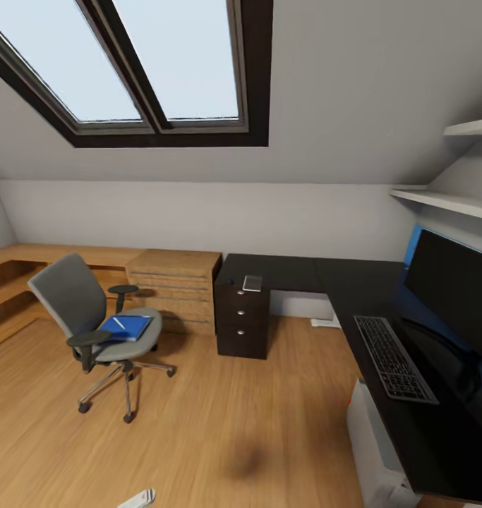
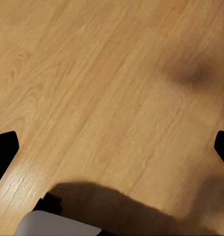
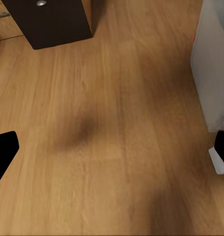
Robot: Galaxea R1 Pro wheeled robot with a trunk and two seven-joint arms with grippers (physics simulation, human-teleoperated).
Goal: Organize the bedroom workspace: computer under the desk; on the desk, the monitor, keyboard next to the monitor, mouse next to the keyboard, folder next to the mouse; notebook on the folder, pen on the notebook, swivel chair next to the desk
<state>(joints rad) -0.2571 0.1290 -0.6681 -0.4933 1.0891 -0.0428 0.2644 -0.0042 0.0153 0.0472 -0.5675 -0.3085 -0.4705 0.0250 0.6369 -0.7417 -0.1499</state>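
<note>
The swivel chair [image 1: 92, 317] stands on the wood floor at the left, away from the desk [image 1: 304, 274]. On its seat lies the blue folder [image 1: 130, 328] with the thin white pen [image 1: 118, 322] across it. The monitor [image 1: 456, 282] and the keyboard [image 1: 394, 356] sit on the desk's right wing. A small grey rectangle, the notebook [image 1: 252, 283], lies above the drawer unit [image 1: 242, 321], with a small dark mouse [image 1: 229, 281] beside it. The pale computer [image 1: 371, 437] stands under the desk. My left gripper [image 2: 112, 147] and right gripper [image 3: 112, 147] hang open over bare floor.
A light-wood drawer chest [image 1: 176, 289] and a low wooden bench [image 1: 15, 282] line the back wall left of the desk. Shelves [image 1: 445, 201] hang above the monitor. The right wrist view has the drawer unit [image 3: 48, 22] and the computer [image 3: 212, 64] at its edges.
</note>
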